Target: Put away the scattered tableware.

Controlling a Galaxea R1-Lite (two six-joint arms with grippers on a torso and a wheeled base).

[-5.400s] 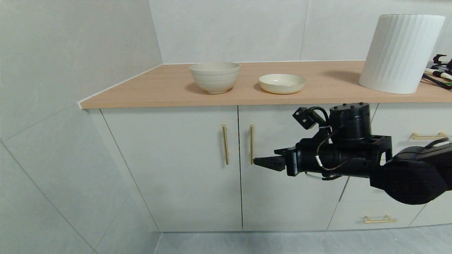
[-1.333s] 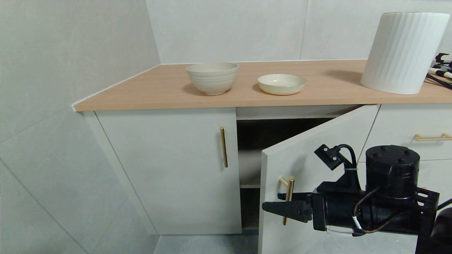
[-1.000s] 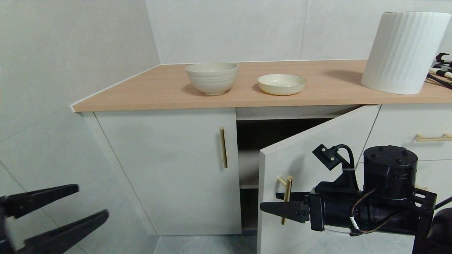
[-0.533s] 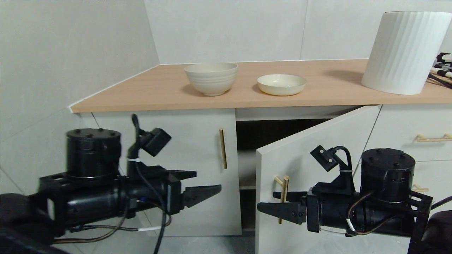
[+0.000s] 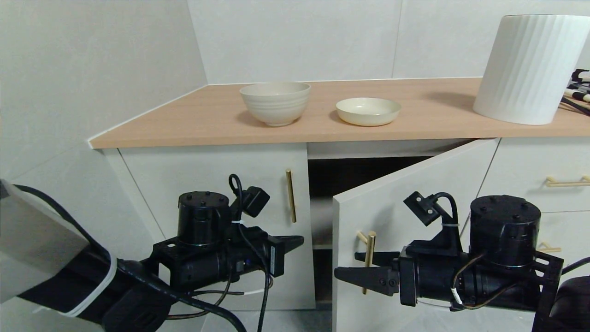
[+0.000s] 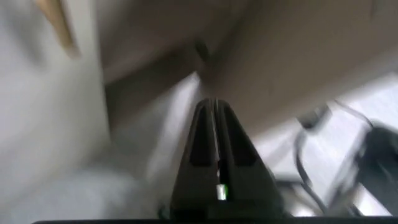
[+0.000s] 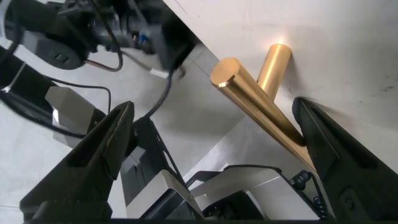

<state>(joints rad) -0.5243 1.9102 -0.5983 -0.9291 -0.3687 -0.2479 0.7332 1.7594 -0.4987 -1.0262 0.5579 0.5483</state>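
A ribbed beige bowl (image 5: 275, 102) and a shallow cream dish (image 5: 368, 110) stand side by side on the wooden countertop (image 5: 193, 122). Below them the right cupboard door (image 5: 405, 193) stands partly open, showing a dark interior (image 5: 350, 170). My right gripper (image 5: 351, 266) is open, one finger on each side of the door's brass handle (image 5: 368, 258); the handle (image 7: 261, 106) lies between the wide-apart fingers (image 7: 112, 149). My left gripper (image 5: 297, 240) is shut with nothing in it, in front of the closed left door near the opening. Its fingers (image 6: 213, 124) are pressed together.
A tall white ribbed container (image 5: 525, 69) stands at the counter's right, with cables (image 5: 578, 92) behind it. The closed left door has a vertical brass handle (image 5: 290, 196). Drawers with brass handles (image 5: 567, 181) lie to the right. A tiled wall closes off the left side.
The right door went from closed to partly open and swung slightly further. My left arm came in from the lower left, moved right toward the opening, and its gripper went from open to shut.
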